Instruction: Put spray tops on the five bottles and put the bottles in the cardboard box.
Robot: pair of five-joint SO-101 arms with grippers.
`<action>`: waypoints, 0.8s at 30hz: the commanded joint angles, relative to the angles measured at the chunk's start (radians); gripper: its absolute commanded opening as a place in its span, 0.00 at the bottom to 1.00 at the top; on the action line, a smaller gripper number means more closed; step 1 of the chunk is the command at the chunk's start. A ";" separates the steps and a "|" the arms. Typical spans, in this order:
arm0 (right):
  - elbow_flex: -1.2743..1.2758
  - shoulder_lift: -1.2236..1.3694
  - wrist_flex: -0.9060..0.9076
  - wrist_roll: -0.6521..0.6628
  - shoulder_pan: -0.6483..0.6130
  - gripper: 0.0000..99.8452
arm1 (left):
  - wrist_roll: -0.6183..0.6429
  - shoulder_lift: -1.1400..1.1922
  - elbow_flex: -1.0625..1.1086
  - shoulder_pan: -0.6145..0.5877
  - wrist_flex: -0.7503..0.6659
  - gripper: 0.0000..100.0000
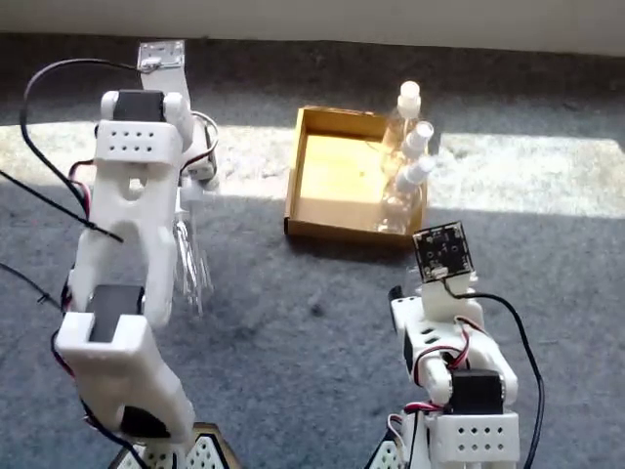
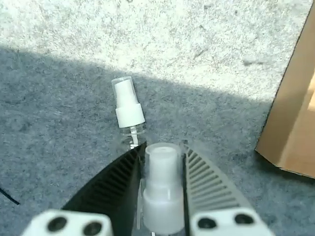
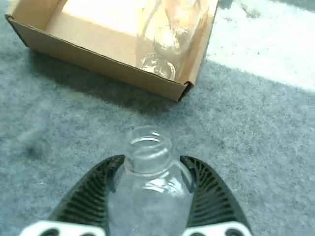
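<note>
At my left fingers: closed narrow on a white spray top, pinched at its collar.
At my right fingers: clamped round the shoulder of the open bottle; its neck is bare and faces the box.
On the worktop: one capped bottle just beyond my left fingertips.
In the cardboard box: three capped bottles close together along one wall.
Handling, bottle: clear, thin-walled, looks empty. I judge it light and slick, and likely to buckle under a hard squeeze. Best held at the shoulder, below the thread.
Handling, top: small stiff plastic. Keep the grip on the collar, off the clear cap.
Step in hand: bringing the top over to the bare neck.
</note>
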 commanded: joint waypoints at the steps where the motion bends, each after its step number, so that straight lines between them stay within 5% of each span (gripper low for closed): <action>1: -0.005 -0.008 -0.028 -0.014 -0.134 0.00 | -0.074 -0.289 0.133 0.027 0.011 0.00; 10: -0.005 -0.008 -0.076 0.195 -0.467 0.00 | -0.158 -0.826 0.507 0.062 -0.051 0.00; 18: 0.012 -0.010 -0.223 0.025 -0.530 0.00 | -0.170 -1.236 0.622 0.200 -0.063 0.00; 24: 0.183 -0.147 -0.377 0.025 -0.533 0.00 | -0.058 -1.385 0.682 0.282 -0.256 0.00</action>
